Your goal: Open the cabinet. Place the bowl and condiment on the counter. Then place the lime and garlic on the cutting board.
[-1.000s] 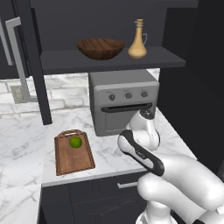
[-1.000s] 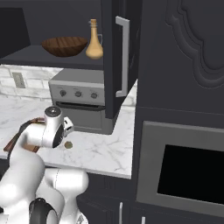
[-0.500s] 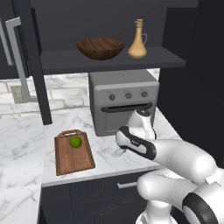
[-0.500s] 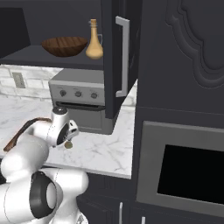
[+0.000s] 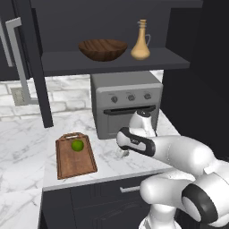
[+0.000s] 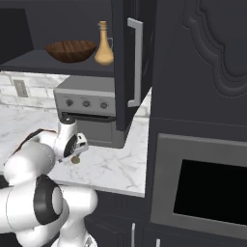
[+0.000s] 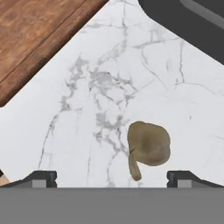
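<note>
The cabinet (image 5: 31,67) stands open, and the door (image 6: 126,72) swings out in the right base view. On its shelf sit the brown bowl (image 5: 103,49) (image 6: 71,50) and the tan condiment bottle (image 5: 141,42) (image 6: 103,46). The lime (image 5: 77,145) rests on the cutting board (image 5: 75,163) (image 7: 35,35). The garlic (image 7: 148,146) (image 6: 75,159) lies on the marble counter (image 5: 27,134) right of the board. My gripper (image 7: 111,179) (image 5: 122,153) (image 6: 72,154) hovers low over the garlic, open and holding nothing. The garlic sits nearer the right fingertip (image 7: 183,177).
A grey toaster oven (image 5: 127,107) (image 6: 87,111) stands on the counter just behind the hand, and its dark corner (image 7: 188,17) shows close by in the hand view. A tall dark cabinet with a built-in oven (image 6: 202,193) flanks the right.
The hand has come down and shifted a little towards the board, over the garlic. The fingers stayed open. Bowl, bottle and lime have not moved.
</note>
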